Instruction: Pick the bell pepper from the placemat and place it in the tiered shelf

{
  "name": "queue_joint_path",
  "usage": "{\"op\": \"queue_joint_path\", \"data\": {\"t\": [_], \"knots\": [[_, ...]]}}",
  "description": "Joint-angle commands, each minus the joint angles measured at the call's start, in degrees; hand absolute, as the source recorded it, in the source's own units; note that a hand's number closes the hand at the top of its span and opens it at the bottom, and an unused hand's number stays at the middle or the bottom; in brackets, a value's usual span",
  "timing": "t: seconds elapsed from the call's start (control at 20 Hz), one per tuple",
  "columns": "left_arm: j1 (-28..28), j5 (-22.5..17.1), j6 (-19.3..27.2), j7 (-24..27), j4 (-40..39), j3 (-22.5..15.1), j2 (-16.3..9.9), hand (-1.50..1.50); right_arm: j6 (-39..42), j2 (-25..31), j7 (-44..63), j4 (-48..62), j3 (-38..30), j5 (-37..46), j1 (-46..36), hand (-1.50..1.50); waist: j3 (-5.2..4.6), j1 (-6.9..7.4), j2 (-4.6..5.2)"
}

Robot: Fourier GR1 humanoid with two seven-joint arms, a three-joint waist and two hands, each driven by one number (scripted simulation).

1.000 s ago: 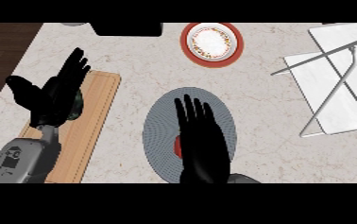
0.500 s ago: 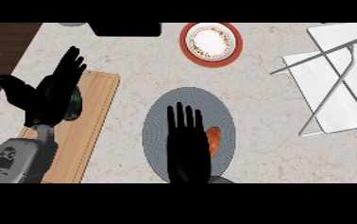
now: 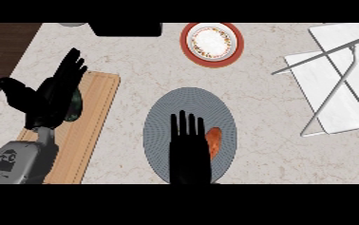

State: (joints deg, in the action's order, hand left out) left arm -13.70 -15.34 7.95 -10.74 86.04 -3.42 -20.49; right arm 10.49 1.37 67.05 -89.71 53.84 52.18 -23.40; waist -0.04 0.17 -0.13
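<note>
at the near edge, right hand (image 3: 188, 148) flat over the grey placemat (image 3: 163, 119), fingers straight and released, just left of the orange bell pepper (image 3: 214, 142) lying on the mat. farther left, left hand (image 3: 52, 96) open, fingers up, above the wooden board (image 3: 88, 124). beyond, on the worktop (image 3: 140, 58), plate (image 3: 212, 43) and white tiered shelf (image 3: 333, 84).

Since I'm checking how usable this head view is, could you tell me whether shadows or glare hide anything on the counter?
In the head view the light is flat: no glare on the counter and no strong shadows. The dark right robot hand itself covers part of the bell pepper on the placemat; the left robot hand partly masks a dark object on the cutting board.
</note>
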Motion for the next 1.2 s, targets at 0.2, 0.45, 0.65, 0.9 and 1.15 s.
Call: {"op": "queue_joint_path", "data": {"t": [0.2,0.45,0.65,0.9,1.15], "knots": [[-1.95,1.56,-0.24,0.48,-2.07,-0.42,2.46,0.00,-2.85,-1.31,8.57,6.14,-0.68,-1.02,-2.16,-1.50,0.01,0.33,0.22],[0.18,2.42,-0.15,0.81,0.38,0.34,2.66,0.00,-4.96,-1.31,8.42,7.01,1.16,-0.42,-0.56,-1.50,0.03,0.46,0.11],[-1.63,2.68,0.29,-4.14,1.49,0.82,2.20,0.00,-7.83,-1.32,3.00,11.27,-0.77,0.20,1.27,-1.50,0.06,0.17,0.10],[0.06,2.32,-2.25,-1.80,1.73,2.23,2.07,0.00,-11.37,-1.33,-0.08,17.40,-2.36,-3.25,-1.11,-1.50,0.05,0.46,0.17],[0.95,3.33,-2.21,-3.95,3.84,2.58,2.50,0.00,-13.16,-1.34,-3.97,21.64,-3.22,-3.83,-0.38,1.50,0.05,0.33,0.11]]}}
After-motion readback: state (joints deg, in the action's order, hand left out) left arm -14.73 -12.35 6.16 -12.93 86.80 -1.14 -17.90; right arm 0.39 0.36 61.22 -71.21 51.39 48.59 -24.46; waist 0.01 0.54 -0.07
